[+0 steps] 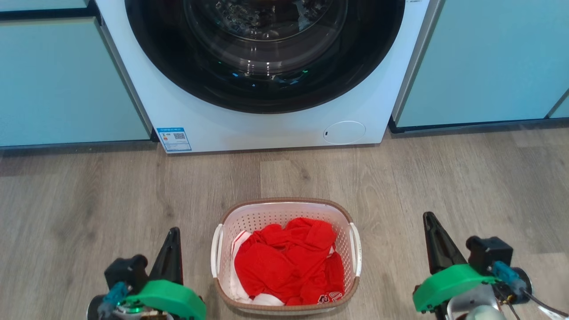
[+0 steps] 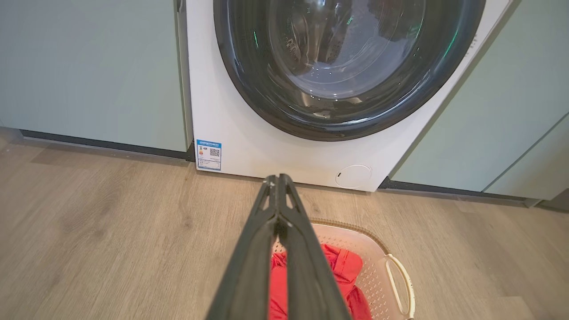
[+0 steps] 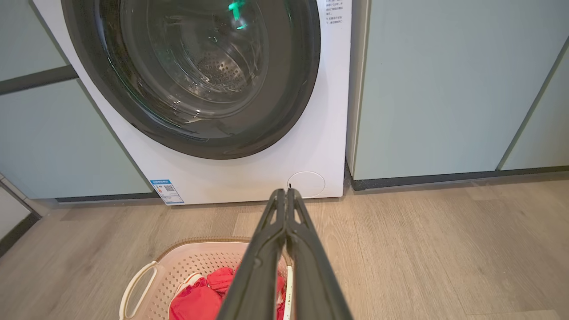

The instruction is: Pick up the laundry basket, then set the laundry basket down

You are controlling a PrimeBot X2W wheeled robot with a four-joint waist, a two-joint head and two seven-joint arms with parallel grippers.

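Clenched empty, the left pincer (image 1: 172, 232) and right pincer (image 1: 428, 217) flank the likely light, stiff laundry basket (image 1: 284, 202); grip its side handles (image 1: 216, 251)

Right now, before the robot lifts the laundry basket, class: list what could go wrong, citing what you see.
1. The left pincer and right pincer are both shut, apart from the laundry basket; approaching shut would likely shove it rather than grip its handles.
2. Uneven lifting from the two sides might tilt it and spill the red clothes.
3. The washing machine stands just beyond; a forward swing could hit it.
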